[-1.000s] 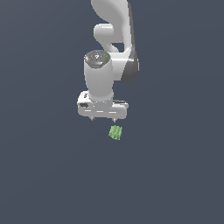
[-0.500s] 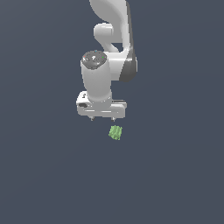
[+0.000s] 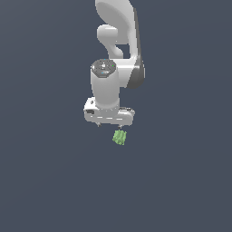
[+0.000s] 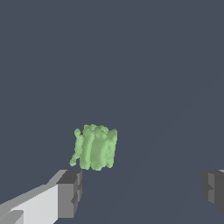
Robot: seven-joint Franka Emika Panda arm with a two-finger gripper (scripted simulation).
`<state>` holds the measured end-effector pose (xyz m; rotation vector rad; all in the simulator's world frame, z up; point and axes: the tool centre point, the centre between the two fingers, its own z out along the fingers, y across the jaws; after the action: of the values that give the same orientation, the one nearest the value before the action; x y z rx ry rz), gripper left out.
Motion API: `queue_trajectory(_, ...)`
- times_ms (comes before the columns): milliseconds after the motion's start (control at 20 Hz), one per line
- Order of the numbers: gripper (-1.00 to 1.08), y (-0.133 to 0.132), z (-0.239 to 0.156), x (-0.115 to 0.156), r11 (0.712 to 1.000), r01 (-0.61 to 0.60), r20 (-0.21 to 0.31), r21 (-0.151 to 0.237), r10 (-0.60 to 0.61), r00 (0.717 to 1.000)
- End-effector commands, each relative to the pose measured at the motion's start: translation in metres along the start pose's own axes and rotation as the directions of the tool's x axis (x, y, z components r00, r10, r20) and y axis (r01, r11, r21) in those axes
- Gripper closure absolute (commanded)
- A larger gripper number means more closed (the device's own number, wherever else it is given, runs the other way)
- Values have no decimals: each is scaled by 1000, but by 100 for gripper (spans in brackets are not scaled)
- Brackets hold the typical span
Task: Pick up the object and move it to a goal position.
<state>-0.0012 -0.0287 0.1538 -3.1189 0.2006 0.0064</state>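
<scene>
The object is a small light-green ridged lump (image 3: 119,137) on the dark grey floor, just below and to the exterior view's right of the white gripper (image 3: 112,124). In the wrist view the lump (image 4: 96,147) lies beyond the fingertips, nearer one dark finger pad (image 4: 70,192) than the other (image 4: 213,189). The gripper (image 4: 141,191) is open and empty, with its jaws wide apart and not touching the lump. Whether it hovers above the floor I cannot tell.
The white arm (image 3: 118,54) rises behind the gripper toward the top of the exterior view. A plain dark grey floor (image 3: 54,181) lies all around.
The gripper and wrist have shifted slightly toward the exterior view's right and a little lower. The green lump has not moved.
</scene>
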Motion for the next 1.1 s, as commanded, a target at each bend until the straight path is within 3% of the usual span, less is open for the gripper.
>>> queue_trajectory(0,-92,-7,10,-1,1000,-22,0,-2,22,1000)
queue_trajectory(550,-92,-41,56,-8,991,-132,-6,-13,132,991)
queue_trajectory(1050,-92,-47,66,-10,989,-149,-6,-15,149,989)
